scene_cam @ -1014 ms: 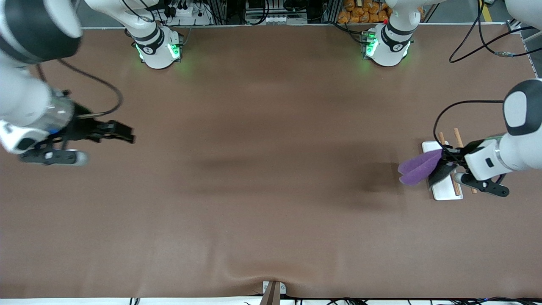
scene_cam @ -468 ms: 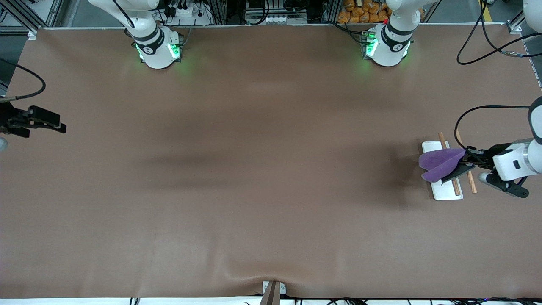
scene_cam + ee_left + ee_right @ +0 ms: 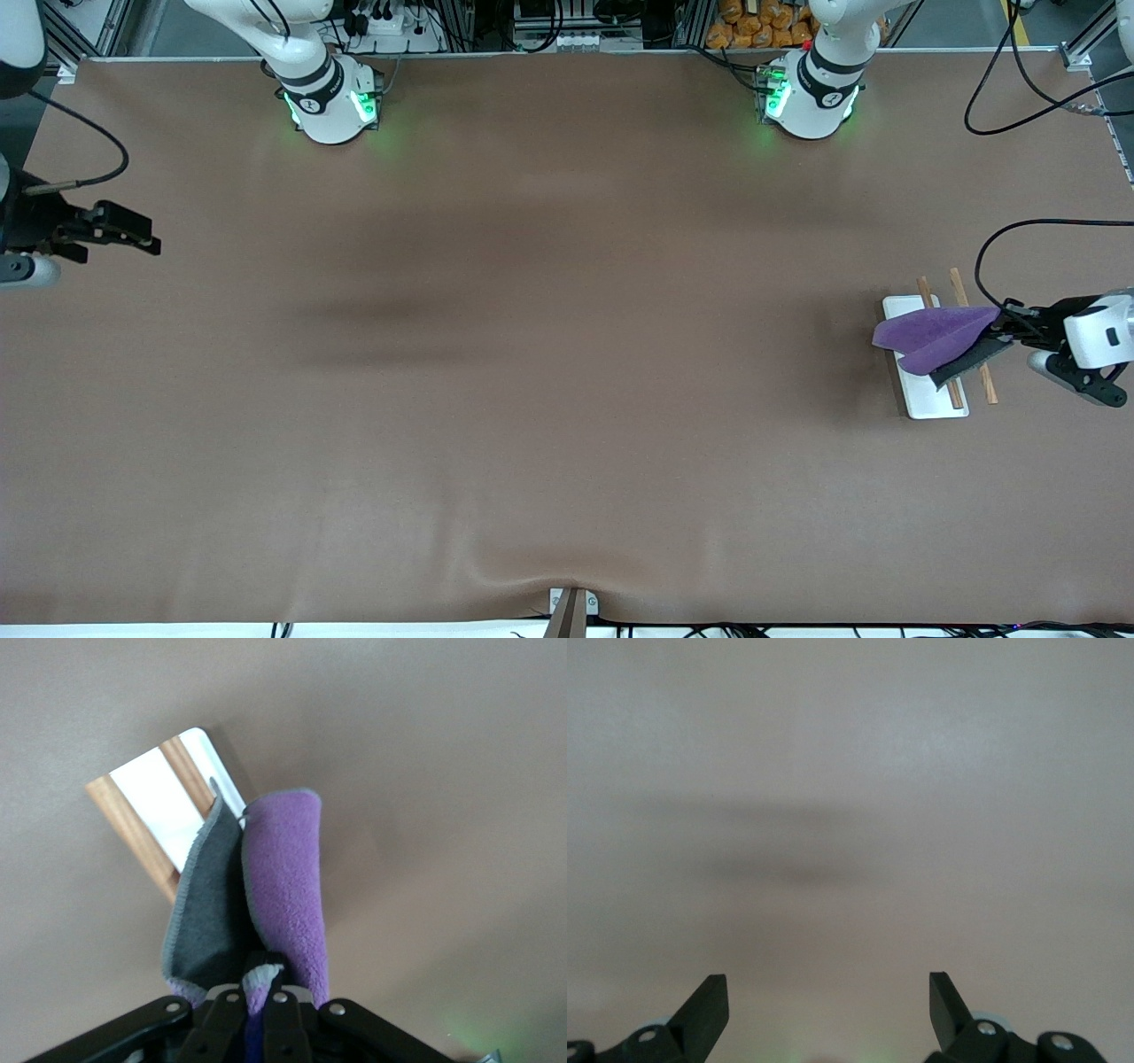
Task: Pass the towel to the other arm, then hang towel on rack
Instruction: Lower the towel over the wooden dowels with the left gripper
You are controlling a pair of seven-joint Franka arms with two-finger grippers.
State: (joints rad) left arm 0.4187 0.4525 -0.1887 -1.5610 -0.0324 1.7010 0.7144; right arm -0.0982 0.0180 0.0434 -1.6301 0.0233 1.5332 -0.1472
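My left gripper (image 3: 1001, 326) is shut on a corner of the lilac towel (image 3: 930, 335) and holds it over the rack (image 3: 930, 390) at the left arm's end of the table. The towel hangs folded, purple face and dark grey reverse both showing in the left wrist view (image 3: 283, 877). The rack's white base and two wooden rods (image 3: 142, 828) lie under the towel; the cloth hides part of them. My left gripper (image 3: 255, 1005) pinches the towel's edge. My right gripper (image 3: 146, 241) is open and empty over the right arm's end of the table, wide apart in the right wrist view (image 3: 828, 1001).
The brown table mat (image 3: 549, 372) is bare across the middle. The two arm bases (image 3: 332, 97) stand along the edge farthest from the front camera. A black cable (image 3: 1019, 239) loops above the left gripper.
My left gripper has drawn the towel toward the left arm's end, so it now lies across the rack's rods. My right arm has pulled back to the table's end.
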